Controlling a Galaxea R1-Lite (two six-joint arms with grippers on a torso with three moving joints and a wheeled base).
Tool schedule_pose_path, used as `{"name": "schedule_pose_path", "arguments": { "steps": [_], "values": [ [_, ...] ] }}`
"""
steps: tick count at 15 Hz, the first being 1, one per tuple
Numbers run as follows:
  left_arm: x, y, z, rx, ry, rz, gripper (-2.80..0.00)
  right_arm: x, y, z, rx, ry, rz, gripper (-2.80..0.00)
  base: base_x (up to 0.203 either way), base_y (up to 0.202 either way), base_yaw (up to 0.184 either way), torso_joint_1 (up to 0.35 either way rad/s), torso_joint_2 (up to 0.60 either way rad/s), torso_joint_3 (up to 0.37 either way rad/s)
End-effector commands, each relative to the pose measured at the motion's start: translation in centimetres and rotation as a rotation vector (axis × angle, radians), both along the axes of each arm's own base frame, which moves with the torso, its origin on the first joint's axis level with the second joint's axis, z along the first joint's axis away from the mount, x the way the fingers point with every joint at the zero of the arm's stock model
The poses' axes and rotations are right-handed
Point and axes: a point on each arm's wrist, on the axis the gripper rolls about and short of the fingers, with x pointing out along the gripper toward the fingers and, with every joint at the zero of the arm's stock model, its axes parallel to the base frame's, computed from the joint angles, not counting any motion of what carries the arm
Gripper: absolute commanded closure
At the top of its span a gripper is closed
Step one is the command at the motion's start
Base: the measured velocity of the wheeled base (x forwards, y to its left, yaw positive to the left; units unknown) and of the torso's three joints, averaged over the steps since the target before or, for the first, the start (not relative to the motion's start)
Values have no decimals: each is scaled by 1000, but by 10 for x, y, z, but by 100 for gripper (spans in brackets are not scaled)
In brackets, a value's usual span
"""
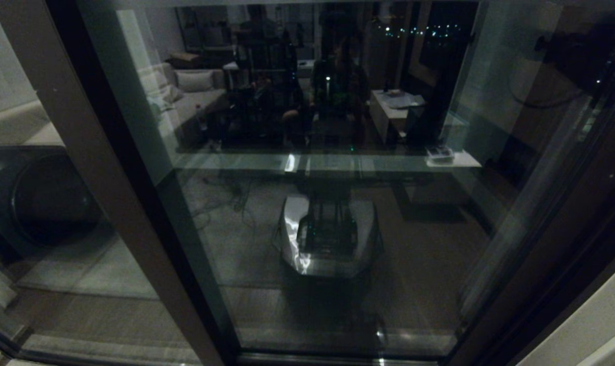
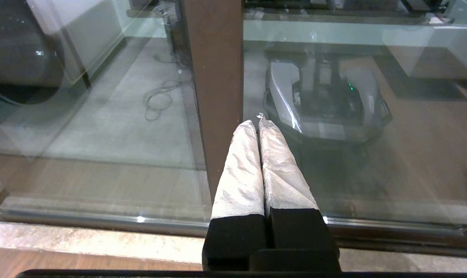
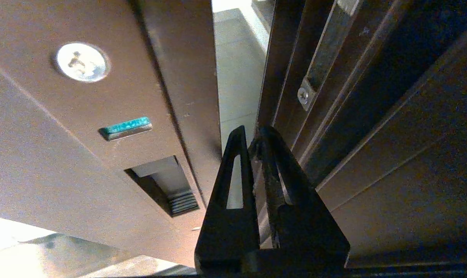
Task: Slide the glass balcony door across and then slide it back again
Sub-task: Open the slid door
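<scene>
The glass balcony door [image 1: 327, 203] fills the middle of the head view and mirrors the room. In the right wrist view its brown edge stile [image 3: 102, 116] carries a round lock, a teal marker and a recessed handle slot [image 3: 163, 185]. A narrow gap [image 3: 237, 77] stands between that stile's edge and the dark door jamb [image 3: 333, 96]. My right gripper [image 3: 250, 133] is shut and empty, with its black tips at this gap. My left gripper [image 2: 256, 121] is shut on nothing, its silver-wrapped tips close to a plain brown stile [image 2: 214, 77] and the glass.
A strike plate with a screw [image 3: 303, 94] sits on the jamb. The door's bottom track [image 2: 102, 222] runs along the floor. Behind the left glass stands a dark round-fronted machine [image 1: 42, 198]. My own base is mirrored in the pane [image 1: 327, 239]. My right arm [image 1: 577, 56] is a dark shape at the upper right.
</scene>
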Motion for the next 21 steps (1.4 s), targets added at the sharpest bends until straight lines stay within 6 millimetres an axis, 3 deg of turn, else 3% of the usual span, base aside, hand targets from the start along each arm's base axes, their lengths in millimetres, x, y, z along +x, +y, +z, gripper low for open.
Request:
{"name": "schedule_pose_path", "arguments": {
  "steps": [1, 21],
  "values": [
    [0, 0, 0, 0, 1, 0, 0, 4, 5, -4, 25, 5, 54, 0, 0, 0, 0, 0, 0, 0],
    [0, 0, 0, 1, 1, 0, 0, 2, 24, -8, 74, 9, 156, 0, 0, 0, 0, 0, 0, 0]
  ]
}}
